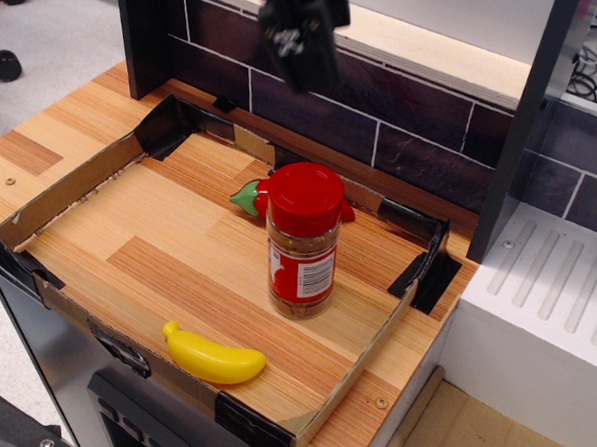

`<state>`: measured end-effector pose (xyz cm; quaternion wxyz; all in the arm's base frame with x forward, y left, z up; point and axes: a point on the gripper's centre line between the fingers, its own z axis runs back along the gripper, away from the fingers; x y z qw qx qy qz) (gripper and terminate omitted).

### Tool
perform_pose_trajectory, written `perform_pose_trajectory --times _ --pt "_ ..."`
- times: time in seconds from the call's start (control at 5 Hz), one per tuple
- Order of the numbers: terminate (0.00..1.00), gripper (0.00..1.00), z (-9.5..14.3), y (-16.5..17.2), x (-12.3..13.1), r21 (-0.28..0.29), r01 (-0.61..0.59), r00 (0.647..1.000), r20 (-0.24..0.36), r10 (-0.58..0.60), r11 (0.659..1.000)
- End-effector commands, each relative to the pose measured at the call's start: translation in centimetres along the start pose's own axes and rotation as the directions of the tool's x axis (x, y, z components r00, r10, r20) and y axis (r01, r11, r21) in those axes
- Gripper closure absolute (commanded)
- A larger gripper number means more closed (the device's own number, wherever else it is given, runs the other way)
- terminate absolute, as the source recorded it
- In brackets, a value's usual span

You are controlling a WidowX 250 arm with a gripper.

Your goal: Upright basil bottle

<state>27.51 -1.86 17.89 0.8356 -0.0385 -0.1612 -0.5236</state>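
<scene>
The basil bottle (pixel 302 242) stands upright on the wooden floor of the cardboard tray (pixel 76 177), red cap on top, red-and-white label facing the front right. My gripper (pixel 300 45) is high above it at the top of the frame, clear of the bottle and holding nothing. Only its dark lower end shows, and I cannot make out how the jaws stand.
A red chili pepper with a green stem (pixel 250 196) lies just behind the bottle. A yellow toy banana (pixel 212 356) lies near the tray's front wall. A dark tiled back wall (pixel 423 135) and a white ribbed surface (pixel 546 287) border the tray.
</scene>
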Motion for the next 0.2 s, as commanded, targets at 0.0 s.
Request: perform_pose_trajectory --times 0.0 --pt "1.0 0.0 1.21 0.47 0.37 0.044 0.013 1.0 0.016 -0.013 0.999"
